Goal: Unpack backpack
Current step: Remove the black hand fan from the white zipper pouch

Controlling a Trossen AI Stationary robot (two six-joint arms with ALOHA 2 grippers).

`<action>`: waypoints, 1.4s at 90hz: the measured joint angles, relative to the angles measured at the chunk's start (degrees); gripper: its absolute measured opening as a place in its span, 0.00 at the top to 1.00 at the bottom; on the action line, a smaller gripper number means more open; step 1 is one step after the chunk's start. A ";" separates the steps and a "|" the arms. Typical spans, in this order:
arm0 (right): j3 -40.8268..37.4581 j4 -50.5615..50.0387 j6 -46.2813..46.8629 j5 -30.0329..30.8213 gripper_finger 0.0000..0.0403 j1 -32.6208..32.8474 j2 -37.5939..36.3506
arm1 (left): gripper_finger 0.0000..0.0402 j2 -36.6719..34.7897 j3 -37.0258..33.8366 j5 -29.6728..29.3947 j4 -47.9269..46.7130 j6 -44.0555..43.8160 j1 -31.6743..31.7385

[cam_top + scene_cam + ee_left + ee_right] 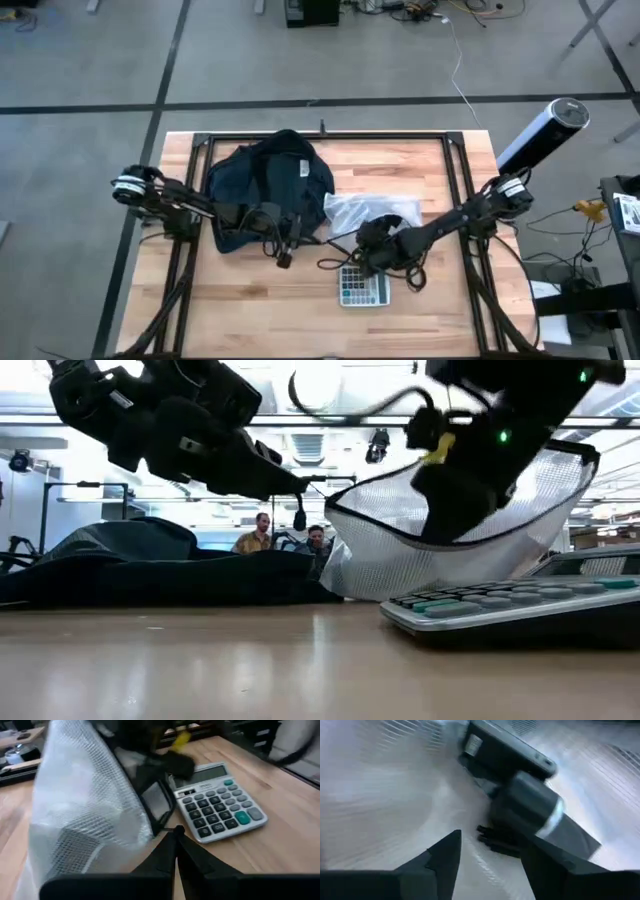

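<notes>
Calculator out front, right gripper open inside the mesh pouch, left gripper clenched on the pouch's edge, backpack behind: next, grasp the pouch's contents.

A grey calculator lay flat on the wooden table, near its front edge. Just behind it sat a translucent white mesh pouch with dark items inside. Two people showed far off in the room behind
</notes>
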 joint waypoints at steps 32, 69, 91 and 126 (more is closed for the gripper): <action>-10.13 22.35 6.14 9.30 0.34 -2.37 -0.04 | 1.00 0.00 0.00 -0.10 0.86 4.59 -2.22; -13.41 28.54 -2.09 11.12 0.25 -6.42 -0.55 | 1.00 0.00 0.02 6.74 2.96 7.21 -2.26; -14.53 28.54 -13.52 7.04 0.29 -8.68 -1.29 | 1.00 -0.95 0.04 11.83 5.85 9.21 -2.28; -22.00 35.77 -33.47 -4.58 0.28 -10.83 -8.95 | 0.97 -2.36 0.13 4.47 5.75 9.37 -2.23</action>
